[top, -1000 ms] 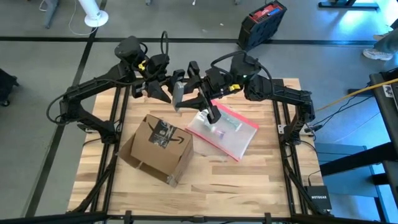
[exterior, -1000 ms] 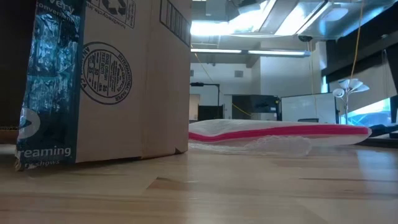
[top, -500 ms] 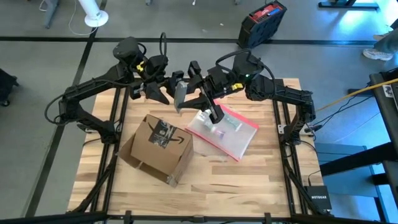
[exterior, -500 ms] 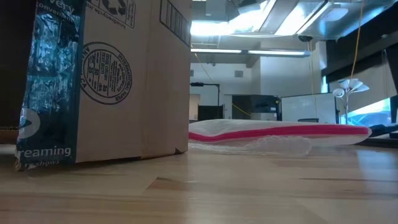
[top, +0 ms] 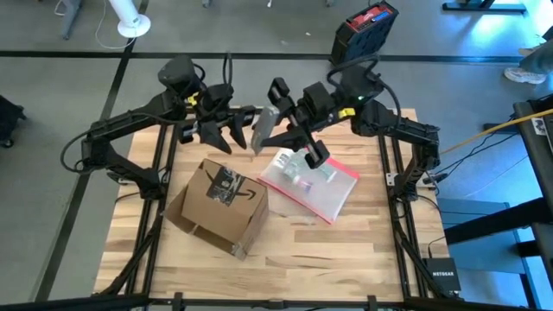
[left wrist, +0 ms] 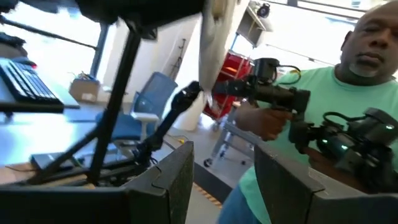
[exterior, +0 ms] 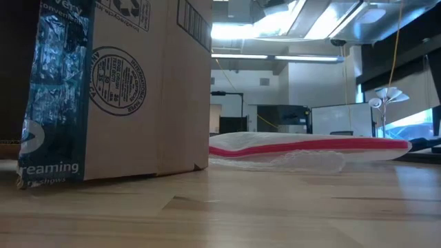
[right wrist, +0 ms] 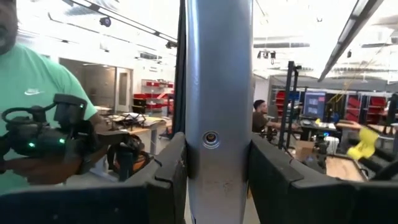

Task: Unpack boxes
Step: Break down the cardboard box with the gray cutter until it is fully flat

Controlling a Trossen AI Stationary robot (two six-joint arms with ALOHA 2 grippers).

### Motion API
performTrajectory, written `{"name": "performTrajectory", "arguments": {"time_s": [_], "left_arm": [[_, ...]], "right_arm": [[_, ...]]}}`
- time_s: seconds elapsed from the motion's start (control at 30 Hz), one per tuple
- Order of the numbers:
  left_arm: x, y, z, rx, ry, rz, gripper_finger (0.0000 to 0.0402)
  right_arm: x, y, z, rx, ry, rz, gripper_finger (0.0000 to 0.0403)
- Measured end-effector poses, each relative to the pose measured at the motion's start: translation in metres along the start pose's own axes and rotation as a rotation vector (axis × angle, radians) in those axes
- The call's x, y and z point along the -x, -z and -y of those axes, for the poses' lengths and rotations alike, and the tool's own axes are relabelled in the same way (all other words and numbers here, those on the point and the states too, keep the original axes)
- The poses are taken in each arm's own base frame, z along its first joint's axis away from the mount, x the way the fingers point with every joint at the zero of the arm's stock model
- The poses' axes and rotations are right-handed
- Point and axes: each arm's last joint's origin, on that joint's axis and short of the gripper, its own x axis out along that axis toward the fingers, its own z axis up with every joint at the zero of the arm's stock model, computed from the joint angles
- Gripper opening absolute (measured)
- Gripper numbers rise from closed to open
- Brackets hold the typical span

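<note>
The brown cardboard box with black tape lies on the table's middle, one flap spread toward the left edge; in the low view the box fills the left. My right gripper hovers over the far middle of the table, shut on a long flat grey piece. In the right wrist view the grey piece has a small round hole. My left gripper is open beside the piece, on its left, touching nothing. The left wrist view shows the left gripper with open fingers. My right gripper pinches the grey piece between its two fingers, at a stretch just past the small hole. The fingers come level from the table's right and lie across the piece. It is lifted clear of the table, both ends sticking out past the fingers.
A clear plastic pouch with a pink-red edge lies flat right of the box, with small items in it; the low view shows the pouch too. A black and red case sits on the floor beyond the far edge. A person in a green shirt stands at the table's near side.
My right gripper, with the grey piece in it, has moved a little toward the table's right edge and turned slightly. The gap between the piece and my left gripper has grown. Box and pouch have stayed where they were.
</note>
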Motion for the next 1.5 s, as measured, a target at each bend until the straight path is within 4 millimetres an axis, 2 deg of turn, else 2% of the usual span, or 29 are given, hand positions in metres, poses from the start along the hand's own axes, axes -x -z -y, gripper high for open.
{"name": "performTrajectory", "arguments": {"time_s": [0.3,0.87,1.5], "left_arm": [[-0.007,-0.003,-0.003,-0.077,-0.036,0.060,0.0156],[-0.010,-0.002,-0.004,-0.074,-0.054,0.078,0.0156],[-0.010,-0.002,-0.004,-0.061,-0.055,0.078,0.0156]], "right_arm": [[-0.008,0.014,0.007,-0.033,0.001,-0.013,0.0124],[-0.009,0.009,0.006,-0.018,-0.009,0.044,0.0124],[-0.012,0.012,0.005,-0.011,-0.020,0.040,0.0124]]}}
